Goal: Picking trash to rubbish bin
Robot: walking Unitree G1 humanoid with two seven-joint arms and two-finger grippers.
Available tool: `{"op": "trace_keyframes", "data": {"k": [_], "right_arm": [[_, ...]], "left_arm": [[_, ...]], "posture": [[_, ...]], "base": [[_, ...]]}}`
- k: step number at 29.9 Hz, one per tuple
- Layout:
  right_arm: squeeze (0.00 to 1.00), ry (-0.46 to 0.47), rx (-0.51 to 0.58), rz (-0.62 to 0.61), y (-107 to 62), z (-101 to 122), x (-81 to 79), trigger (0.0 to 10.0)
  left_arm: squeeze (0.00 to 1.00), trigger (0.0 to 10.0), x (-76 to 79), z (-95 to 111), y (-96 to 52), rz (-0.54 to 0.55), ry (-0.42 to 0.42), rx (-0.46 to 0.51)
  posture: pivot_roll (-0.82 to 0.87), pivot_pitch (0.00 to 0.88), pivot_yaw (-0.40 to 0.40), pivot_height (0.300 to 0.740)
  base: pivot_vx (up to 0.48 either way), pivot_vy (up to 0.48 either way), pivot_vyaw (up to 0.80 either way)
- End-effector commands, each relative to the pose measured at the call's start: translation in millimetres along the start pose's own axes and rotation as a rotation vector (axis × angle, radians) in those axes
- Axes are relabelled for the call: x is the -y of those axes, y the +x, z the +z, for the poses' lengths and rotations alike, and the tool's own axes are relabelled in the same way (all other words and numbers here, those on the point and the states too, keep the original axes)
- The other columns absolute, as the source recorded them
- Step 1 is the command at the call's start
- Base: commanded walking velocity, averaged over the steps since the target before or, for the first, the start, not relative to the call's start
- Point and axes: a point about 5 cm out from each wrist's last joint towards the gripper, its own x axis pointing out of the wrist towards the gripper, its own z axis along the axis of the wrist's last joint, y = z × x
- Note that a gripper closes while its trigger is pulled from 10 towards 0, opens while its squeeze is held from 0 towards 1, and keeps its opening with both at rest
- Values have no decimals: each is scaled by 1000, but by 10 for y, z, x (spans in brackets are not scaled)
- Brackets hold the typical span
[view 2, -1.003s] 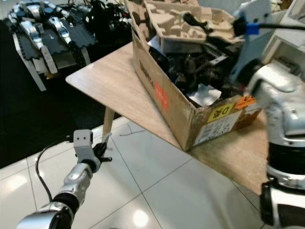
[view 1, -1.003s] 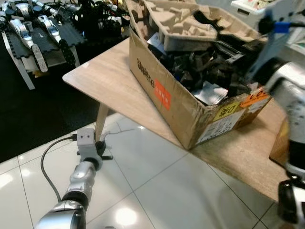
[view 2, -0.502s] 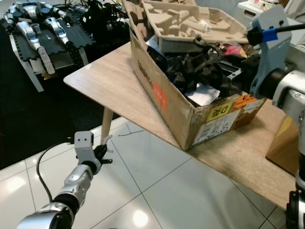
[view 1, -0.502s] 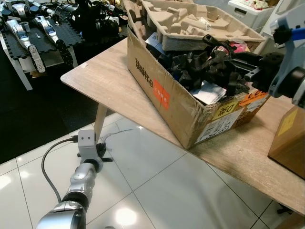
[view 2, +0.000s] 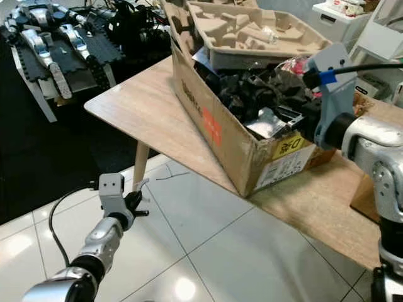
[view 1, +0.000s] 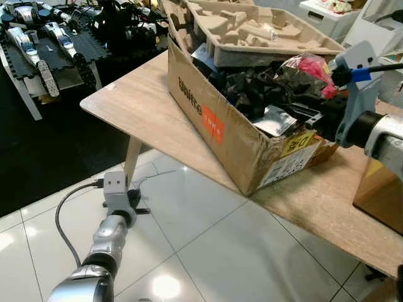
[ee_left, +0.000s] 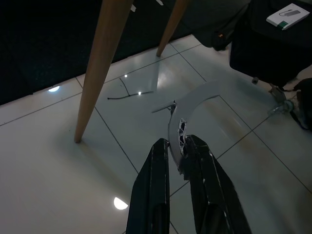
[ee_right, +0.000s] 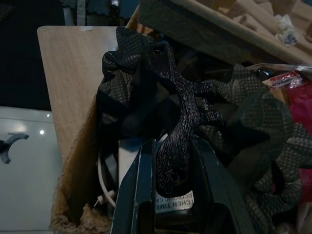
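Cardboard box (view 1: 221,135) brims with trash on my head view, right gripper (view 1: 313,117) reaching over its near corner. Right wrist: my fingers clamp a black plastic bracket (ee_right: 178,122), its long axis running straight ahead. Left wrist: left gripper (ee_left: 179,148) pinches a grey curved strip (ee_left: 187,105) above the floor.

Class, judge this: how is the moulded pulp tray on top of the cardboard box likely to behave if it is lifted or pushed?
The moulded pulp tray looks thin-walled and hollow, so it is probably light for its size. Its deep ribs suggest that it would hold its shape, though the edges might crush. It rests tilted on loose black pieces in the cardboard box, so a push would likely slide it.
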Motion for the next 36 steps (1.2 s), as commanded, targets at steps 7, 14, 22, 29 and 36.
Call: {"op": "trace_keyframes", "data": {"k": [7, 14, 22, 29, 36], "right_arm": [[1000, 0, 24, -15, 34, 13, 8, 10000], [1000, -4, 74, -30, 10, 99, 40, 10000], [0, -27, 191, -70, -11, 246, 84, 10000], [0, 4, 409, -3, -80, 487, 5, 10000], [0, 117, 642, 232, -176, 619, -222, 10000]], "left_arm": [[0, 10000, 27, -51, -12, -12, -11, -19], [0, 10000, 18, -31, -5, -11, -8, -14], [0, 10000, -41, 29, 4, 13, -5, 4], [0, 10000, -309, 177, -31, 126, -2, 60], [0, 10000, -927, 567, -223, 427, -35, 238]], "posture": [[-16, 101, -32, 740], [-17, 94, -33, 740], [-19, 97, -30, 740], [-15, 102, -31, 740], [-16, 103, -30, 740]], "base": [[0, 0, 0], [0, 0, 0], [0, 0, 0], [0, 0, 0], [0, 0, 0]]}}
